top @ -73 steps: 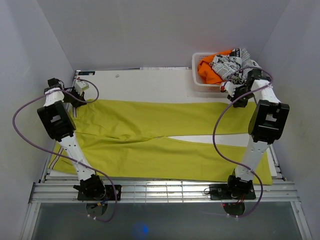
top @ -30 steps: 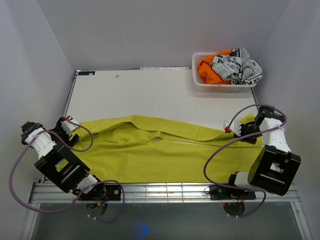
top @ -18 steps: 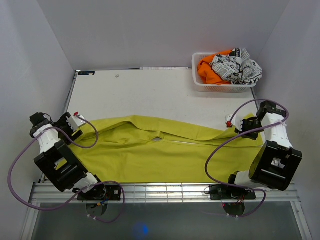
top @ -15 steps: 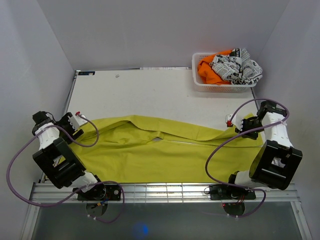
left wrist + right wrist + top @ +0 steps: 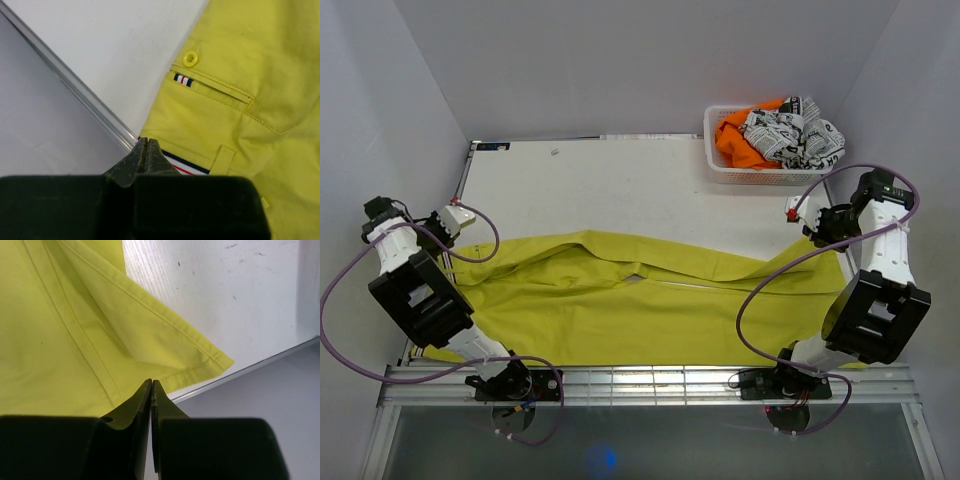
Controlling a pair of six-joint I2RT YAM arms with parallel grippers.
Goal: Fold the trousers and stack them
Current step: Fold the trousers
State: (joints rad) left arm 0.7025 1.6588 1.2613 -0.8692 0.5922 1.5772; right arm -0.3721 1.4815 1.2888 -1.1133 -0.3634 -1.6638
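1. I see the trousers (image 5: pixel 620 300) lying lengthwise across the lower half of the top view on the table (image 5: pixel 620 185), folded along their length, with the waistband at the left.
2. The left gripper (image 5: pixel 145 146) hangs at the left edge of the top view, beside the waistband. Its jaws are pressed together on nothing.
3. Its wrist view shows the label (image 5: pixel 183 80) and a button (image 5: pixel 190 58) at upper centre.
4. The right gripper (image 5: pixel 151 386) sits at the right by the hem corner, jaws together and empty.
5. A basket (image 5: pixel 720 168) at upper right holds 2 cloths.
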